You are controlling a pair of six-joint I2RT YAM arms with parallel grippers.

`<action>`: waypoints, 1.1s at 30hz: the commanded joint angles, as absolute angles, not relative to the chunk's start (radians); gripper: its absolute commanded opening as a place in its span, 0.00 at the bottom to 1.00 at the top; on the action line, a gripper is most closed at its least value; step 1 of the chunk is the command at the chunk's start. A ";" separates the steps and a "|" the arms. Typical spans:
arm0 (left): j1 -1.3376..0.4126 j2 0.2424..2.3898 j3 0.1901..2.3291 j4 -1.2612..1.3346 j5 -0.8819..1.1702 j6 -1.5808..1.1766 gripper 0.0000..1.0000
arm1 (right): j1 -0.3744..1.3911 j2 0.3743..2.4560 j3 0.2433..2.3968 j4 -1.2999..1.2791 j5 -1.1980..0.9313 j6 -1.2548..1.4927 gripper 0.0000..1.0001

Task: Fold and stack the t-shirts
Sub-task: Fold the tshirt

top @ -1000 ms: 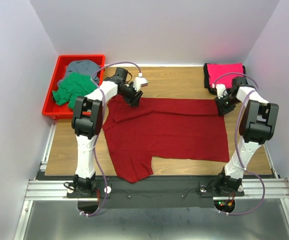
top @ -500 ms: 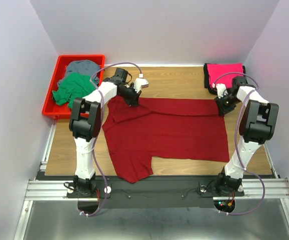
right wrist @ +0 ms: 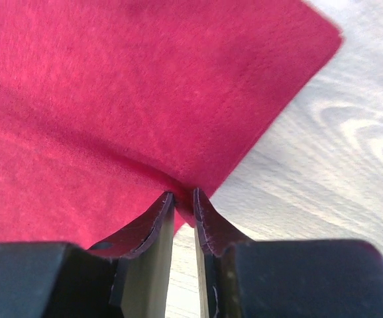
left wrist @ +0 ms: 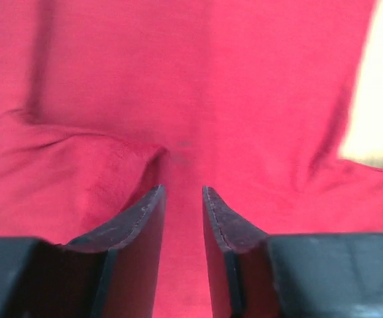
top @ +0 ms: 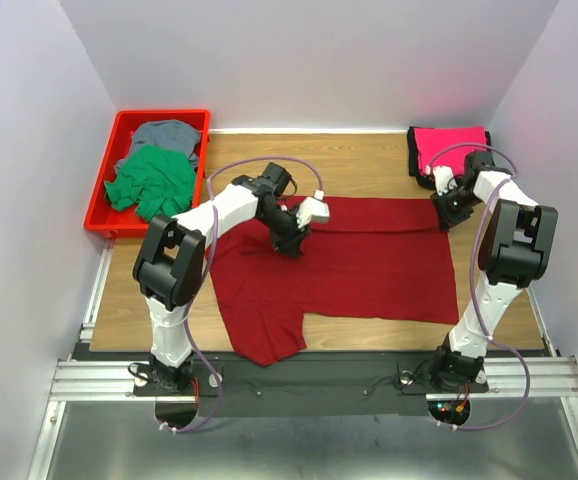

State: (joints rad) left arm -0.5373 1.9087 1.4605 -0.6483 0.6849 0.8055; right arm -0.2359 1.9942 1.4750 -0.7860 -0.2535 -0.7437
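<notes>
The left end effector (left wrist: 182,191) is open and empty above the dark red t-shirt (top: 369,270), and the right end effector pinches it; the right's thin hem-corner grip could slip under tension, skewing the fold.

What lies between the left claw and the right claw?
Only the dark red t-shirt, spread out from left claw to right claw; the top view shows it.

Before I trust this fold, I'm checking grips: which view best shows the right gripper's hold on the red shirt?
Right wrist view: the right gripper pinches the hem of the red shirt near its corner. The top view shows that pinch only small, from above; the left wrist view misses it.
</notes>
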 commanded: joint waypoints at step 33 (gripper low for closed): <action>-0.296 1.838 1.175 -0.433 0.353 0.640 0.50 | -0.160 2.088 1.525 -0.756 -0.295 -0.637 0.25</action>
